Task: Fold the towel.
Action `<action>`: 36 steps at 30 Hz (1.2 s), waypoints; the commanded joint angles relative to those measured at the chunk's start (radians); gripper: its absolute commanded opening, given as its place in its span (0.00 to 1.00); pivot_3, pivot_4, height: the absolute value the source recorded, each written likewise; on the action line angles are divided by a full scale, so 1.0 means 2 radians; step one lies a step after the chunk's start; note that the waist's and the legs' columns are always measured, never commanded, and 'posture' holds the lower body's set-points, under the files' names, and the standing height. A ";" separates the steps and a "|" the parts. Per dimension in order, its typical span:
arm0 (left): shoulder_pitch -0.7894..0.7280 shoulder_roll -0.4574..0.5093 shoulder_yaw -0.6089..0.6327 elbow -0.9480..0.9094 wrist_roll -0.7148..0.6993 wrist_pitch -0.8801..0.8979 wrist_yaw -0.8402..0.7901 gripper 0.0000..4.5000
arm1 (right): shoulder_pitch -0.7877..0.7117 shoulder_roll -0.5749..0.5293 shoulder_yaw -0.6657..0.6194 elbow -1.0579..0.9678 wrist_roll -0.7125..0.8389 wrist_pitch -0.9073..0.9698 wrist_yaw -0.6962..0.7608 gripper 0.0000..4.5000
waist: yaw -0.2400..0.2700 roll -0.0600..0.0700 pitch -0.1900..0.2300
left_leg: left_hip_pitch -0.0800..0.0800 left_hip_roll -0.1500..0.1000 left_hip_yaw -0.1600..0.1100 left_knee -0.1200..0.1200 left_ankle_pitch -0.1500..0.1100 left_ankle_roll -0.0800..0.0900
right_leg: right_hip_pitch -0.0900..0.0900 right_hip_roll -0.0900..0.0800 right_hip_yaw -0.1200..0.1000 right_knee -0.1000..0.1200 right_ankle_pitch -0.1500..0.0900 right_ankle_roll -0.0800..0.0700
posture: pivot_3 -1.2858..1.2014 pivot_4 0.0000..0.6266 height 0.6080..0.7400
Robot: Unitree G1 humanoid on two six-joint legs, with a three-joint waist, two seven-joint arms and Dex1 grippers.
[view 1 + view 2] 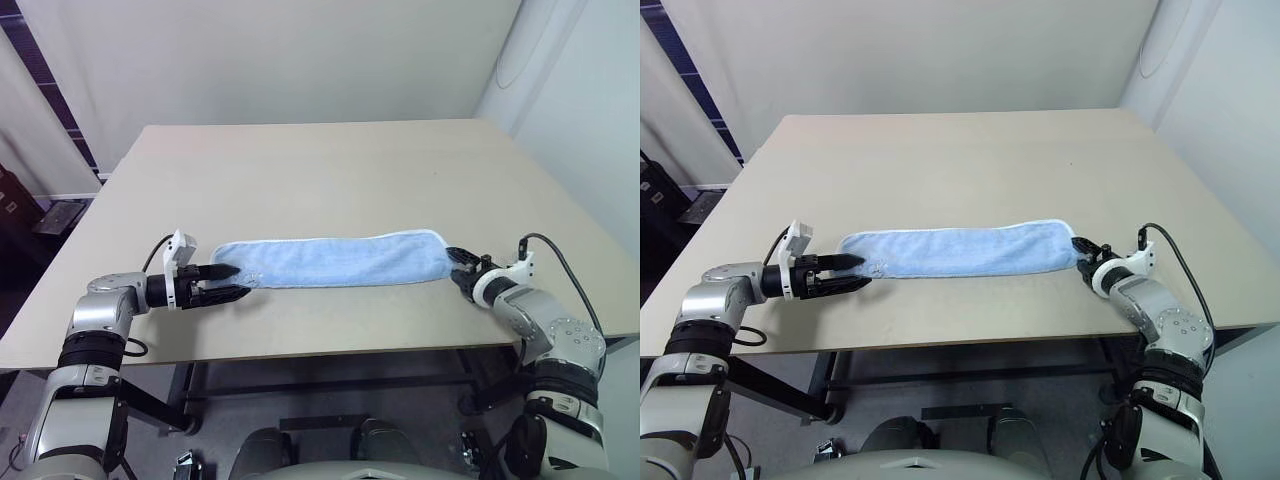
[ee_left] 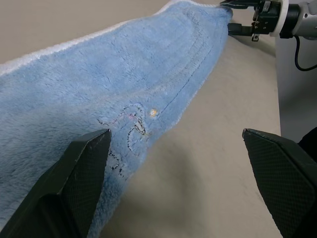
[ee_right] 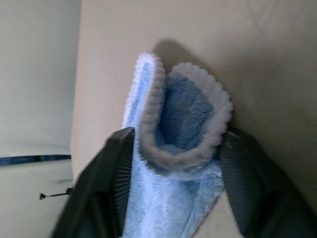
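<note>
Pinching towel (image 3: 173, 148) end: right fingers (image 3: 119, 183) | left fingers (image 2: 74, 183) spread, embroidery visible

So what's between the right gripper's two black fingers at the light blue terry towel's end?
The light blue terry towel's curled end with white edging sits between the right gripper's fingers. Whether they press it, and the beige table beneath, is covered.

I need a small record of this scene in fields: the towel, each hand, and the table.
towel: light blue towel, already folded into a long strip, lying flat across the table
left hand: left hand open at the towel's left end, one finger over the cloth
right hand: right hand with both fingers around the towel's curled right end
table: beige table
</note>
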 commanded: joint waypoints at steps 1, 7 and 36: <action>-0.011 0.004 0.008 -0.004 -0.004 -0.009 0.005 1.00 | -0.011 0.007 0.000 0.002 -0.012 0.014 0.003 0.31 | 0.000 0.000 0.000 | 0.000 0.000 0.000 0.000 0.000 0.000 | 0.000 0.000 0.000 0.000 0.000 0.000 | 0.52 0.00 1.00; -0.011 0.001 0.007 0.000 -0.003 -0.013 0.011 1.00 | 0.001 -0.003 -0.020 -0.022 -0.023 0.018 0.007 0.01 | 0.001 -0.001 -0.001 | 0.000 0.000 0.000 0.000 0.000 0.000 | 0.000 0.000 0.000 0.000 0.000 0.000 | 0.52 0.00 1.00; -0.038 -0.016 0.005 0.047 0.009 -0.038 0.020 1.00 | -0.058 0.059 0.243 -0.232 0.016 0.098 -0.021 0.01 | 0.002 0.000 0.000 | -0.003 0.000 0.000 -0.001 0.000 0.001 | -0.003 -0.001 0.000 0.000 0.001 0.002 | 0.52 0.00 1.00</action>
